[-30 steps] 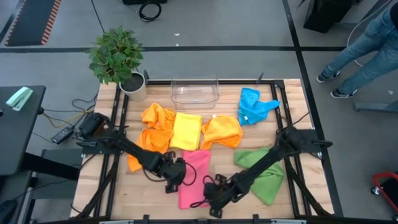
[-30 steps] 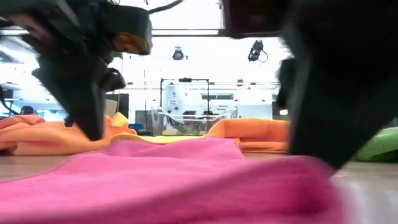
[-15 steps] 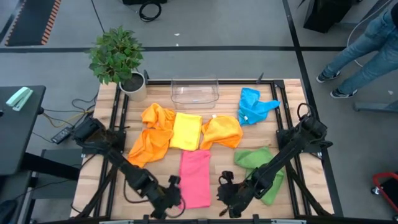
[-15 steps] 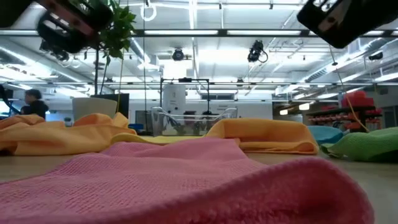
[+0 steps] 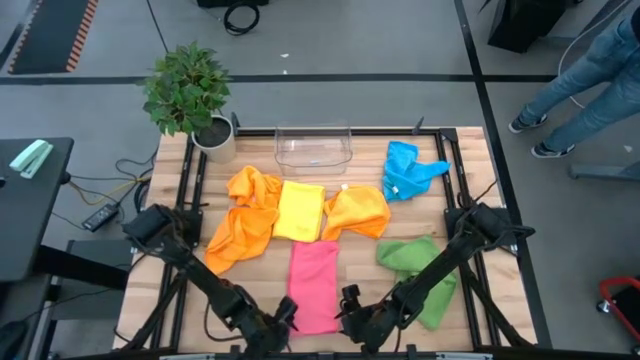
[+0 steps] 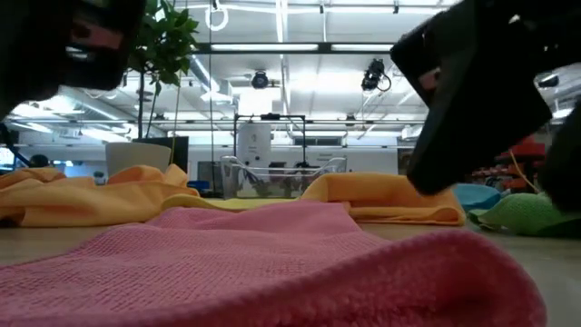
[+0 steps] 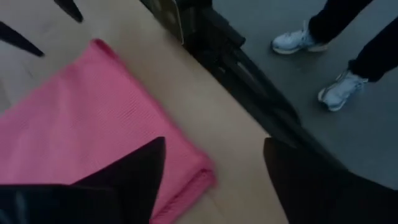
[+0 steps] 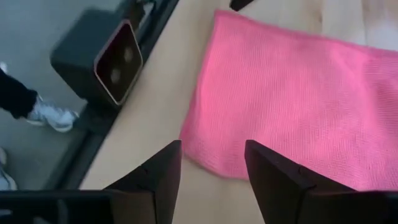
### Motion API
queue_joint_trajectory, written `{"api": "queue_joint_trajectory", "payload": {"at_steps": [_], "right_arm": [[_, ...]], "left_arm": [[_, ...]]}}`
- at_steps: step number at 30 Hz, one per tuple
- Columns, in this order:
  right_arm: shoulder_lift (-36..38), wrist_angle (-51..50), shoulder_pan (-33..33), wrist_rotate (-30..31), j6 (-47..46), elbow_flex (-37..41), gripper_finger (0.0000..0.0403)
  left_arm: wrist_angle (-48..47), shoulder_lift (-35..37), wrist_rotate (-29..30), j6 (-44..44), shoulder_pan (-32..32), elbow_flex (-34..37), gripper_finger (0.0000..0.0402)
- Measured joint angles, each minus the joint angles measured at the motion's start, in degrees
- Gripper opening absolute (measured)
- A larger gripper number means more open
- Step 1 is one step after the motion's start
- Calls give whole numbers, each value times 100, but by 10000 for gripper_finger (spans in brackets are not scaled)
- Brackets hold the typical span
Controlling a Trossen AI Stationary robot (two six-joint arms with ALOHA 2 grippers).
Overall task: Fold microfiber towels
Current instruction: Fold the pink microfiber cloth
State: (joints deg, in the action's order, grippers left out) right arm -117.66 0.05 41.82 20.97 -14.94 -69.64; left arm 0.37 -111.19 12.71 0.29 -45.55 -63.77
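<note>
The left gripper [image 5: 283,322] hangs at the near edge of the pale wooden desk [image 5: 470,170], its jaws spread wide and empty; the near left corner of the pink knitted microfiber towel [image 5: 314,284] lies just below and between them, untouched. The right gripper [image 5: 352,312] hovers at the towel's other near corner with its jaws also parted and holding nothing; the pink edge sits just ahead of them.

The pink towel is folded into a long flat rectangle with a soft rolled hem and a fine ribbed weave. Beyond both sets of jaws lie the other cloths: a flat yellow square towel [image 5: 299,210], a crumpled orange towel [image 5: 243,218] on the left gripper's side, a second orange towel [image 5: 357,212] bunched into a mound, a rumpled green towel [image 5: 424,272] partly under the right arm, and a blue towel [image 5: 408,170] heaped far back on the right gripper's side.

A clear plastic rectangular bin [image 5: 314,147] stands at the far edge, and a leafy potted plant [image 5: 190,92] is at the far left corner.
</note>
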Motion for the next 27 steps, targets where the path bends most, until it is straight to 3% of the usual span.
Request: {"api": "queue_joint_trajectory", "payload": {"at_steps": [4,9,14,21,25,27], "right_arm": [[-130,-5,0,-2,144,2,184],[-136,-11,-7,0,118,-1,184],[-136,-48,-7,0,-73,-3,184],[-136,22,-7,0,-75,-3,184],[-136,184,-4,-5,401,-5,184],[-138,209,-7,-148,660,-5,184]], "left_arm": [[-188,-86,5,190,131,-2,310],[-340,-141,-246,313,215,-5,283],[-405,-141,-310,828,148,-11,217],[-470,-141,-343,914,189,-9,90],[-484,-143,-312,905,217,-2,24],[-484,-143,-278,901,223,-2,10]]}}
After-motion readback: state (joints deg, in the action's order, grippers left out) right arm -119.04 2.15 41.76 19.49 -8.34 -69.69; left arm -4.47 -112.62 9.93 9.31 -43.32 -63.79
